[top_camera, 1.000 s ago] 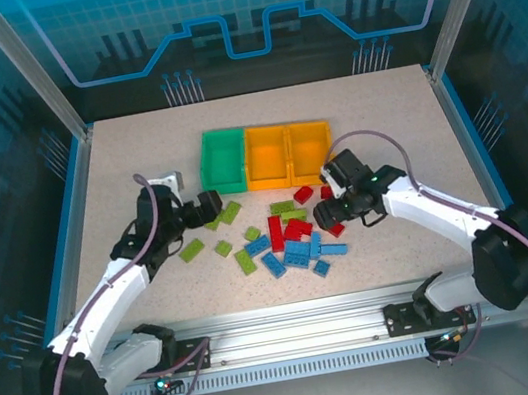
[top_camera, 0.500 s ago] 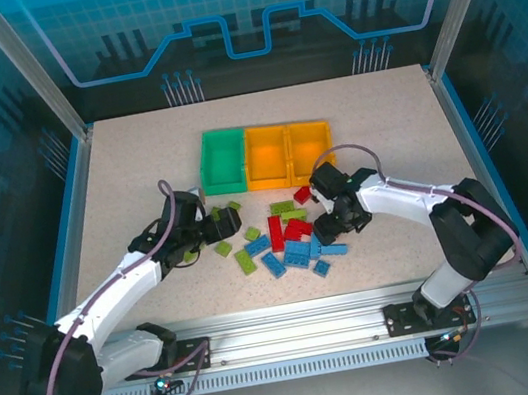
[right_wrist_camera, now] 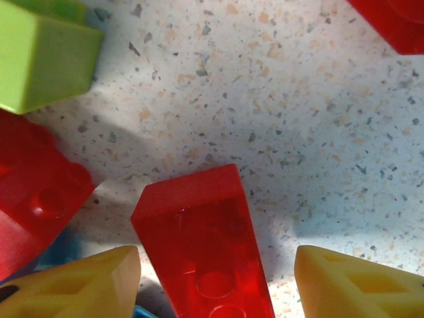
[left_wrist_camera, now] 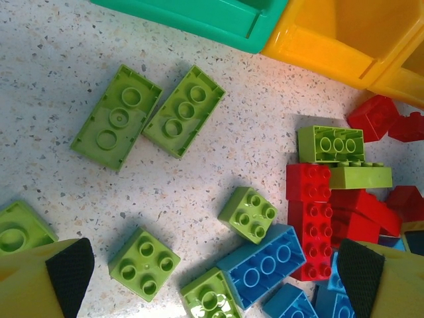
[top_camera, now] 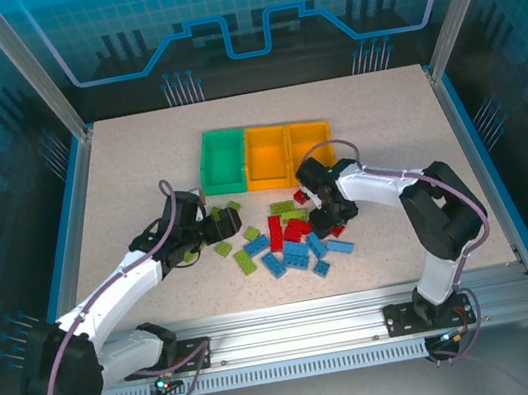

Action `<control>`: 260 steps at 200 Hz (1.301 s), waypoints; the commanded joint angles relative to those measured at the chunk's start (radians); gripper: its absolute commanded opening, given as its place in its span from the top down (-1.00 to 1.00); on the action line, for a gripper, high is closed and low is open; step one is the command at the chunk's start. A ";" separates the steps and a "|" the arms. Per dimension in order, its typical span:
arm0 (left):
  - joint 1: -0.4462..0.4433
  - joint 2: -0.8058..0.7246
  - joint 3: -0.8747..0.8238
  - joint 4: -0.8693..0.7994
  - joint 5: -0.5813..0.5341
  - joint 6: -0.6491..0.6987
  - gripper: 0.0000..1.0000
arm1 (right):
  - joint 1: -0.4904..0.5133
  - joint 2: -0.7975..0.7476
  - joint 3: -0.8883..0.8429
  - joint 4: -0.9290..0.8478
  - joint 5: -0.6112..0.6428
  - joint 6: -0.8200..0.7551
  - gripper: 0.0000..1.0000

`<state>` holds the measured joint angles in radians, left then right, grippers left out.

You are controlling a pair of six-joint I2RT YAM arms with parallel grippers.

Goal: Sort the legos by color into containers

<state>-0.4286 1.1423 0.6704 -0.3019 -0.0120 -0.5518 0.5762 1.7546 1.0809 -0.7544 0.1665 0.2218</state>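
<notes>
Right wrist: red lego [right_wrist_camera: 205,245] between spread fingers [right_wrist_camera: 73,288], open tabletop [right_wrist_camera: 278,99] beyond

Speckled tabletop [top_camera: 118,171] inside blue-panelled aluminium frame [top_camera: 34,74].

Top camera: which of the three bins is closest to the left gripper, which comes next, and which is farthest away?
From the left gripper:
1. green bin, at the left end of the row, just beyond the gripper.
2. middle orange-yellow bin, next along to the right.
3. right orange-yellow bin, at the far right end of the row.
</notes>
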 commanded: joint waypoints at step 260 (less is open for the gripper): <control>0.029 0.178 0.197 -0.020 -0.006 0.044 -0.98 | -0.288 0.367 0.688 -0.087 -0.273 0.338 0.43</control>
<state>-0.4076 1.2926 0.8291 -0.2890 -0.0296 -0.5404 0.3420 2.0830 1.7306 -0.8112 -0.0669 0.4728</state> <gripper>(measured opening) 0.989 0.298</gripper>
